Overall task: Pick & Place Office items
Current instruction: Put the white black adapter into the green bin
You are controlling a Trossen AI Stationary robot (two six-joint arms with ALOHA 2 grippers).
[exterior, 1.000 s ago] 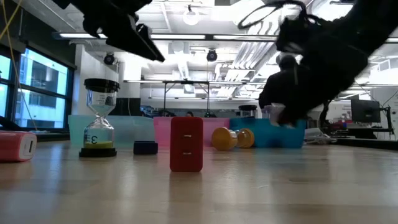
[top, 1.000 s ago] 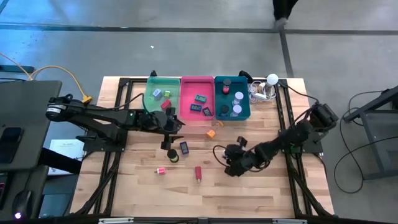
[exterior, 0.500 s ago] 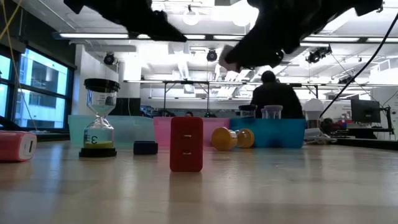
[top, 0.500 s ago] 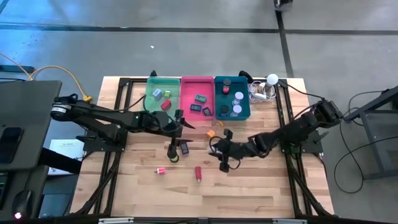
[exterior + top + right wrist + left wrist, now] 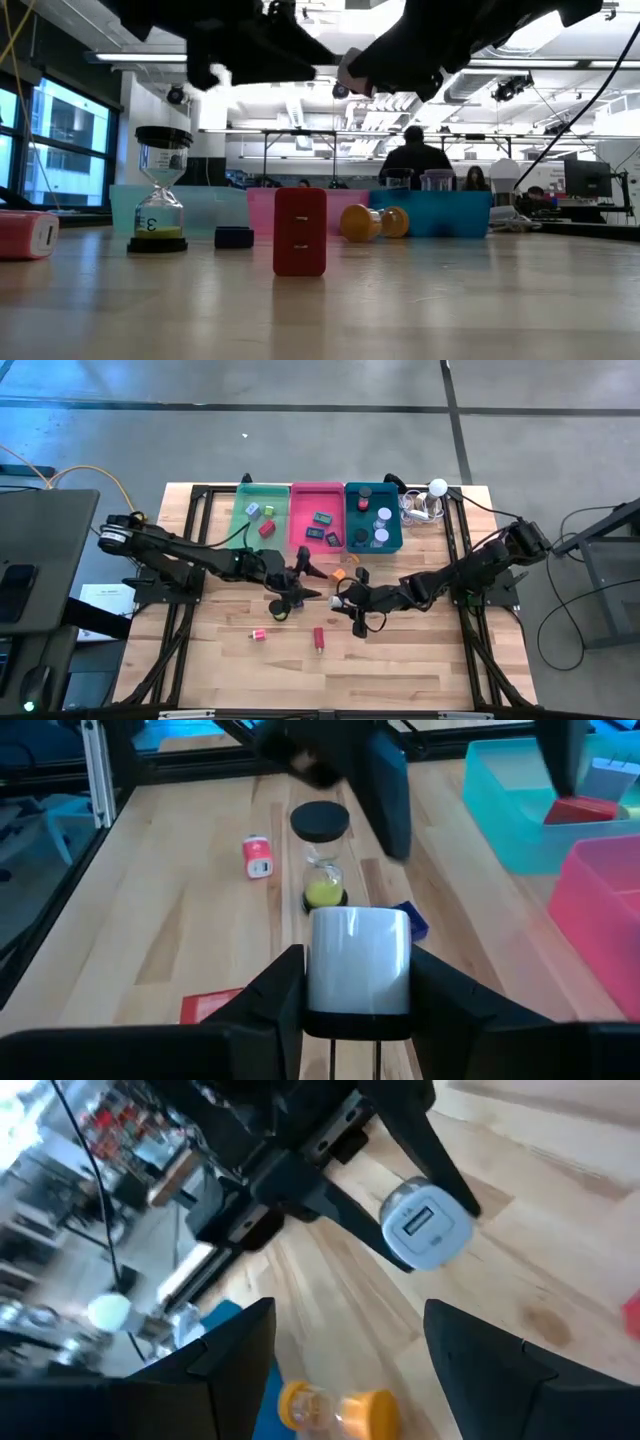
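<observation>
My right pincer [image 5: 358, 982] is clamped on a white charger block [image 5: 358, 960], both fingers pressed to its sides, holding it above the tabletop [image 5: 420, 660] near the middle, in front of the pink tray [image 5: 316, 547]. In the left wrist view the same block [image 5: 427, 1225] shows its port face, gripped between my right fingers [image 5: 330, 1200].

My left pincer [image 5: 303, 572] hangs open, fingers spread and holding nothing, above the tabletop just to the left of my right one, in front of the green tray [image 5: 245, 530] and the pink one.

Below them on the tabletop stand the sand timer [image 5: 160, 190], with a black top and yellow sand, a dark blue clip [image 5: 233, 237] just beside it, a red block [image 5: 300, 231] standing upright nearer the front, and a pink block [image 5: 260, 635] lying to the left. An orange piece [image 5: 372, 222] lies by the front of the pink tray.

The green tray holds a few small items, the pink tray holds dark clips [image 5: 322, 520], and the teal tray [image 5: 396, 540] holds black and lavender cylinders [image 5: 384, 515]
</observation>
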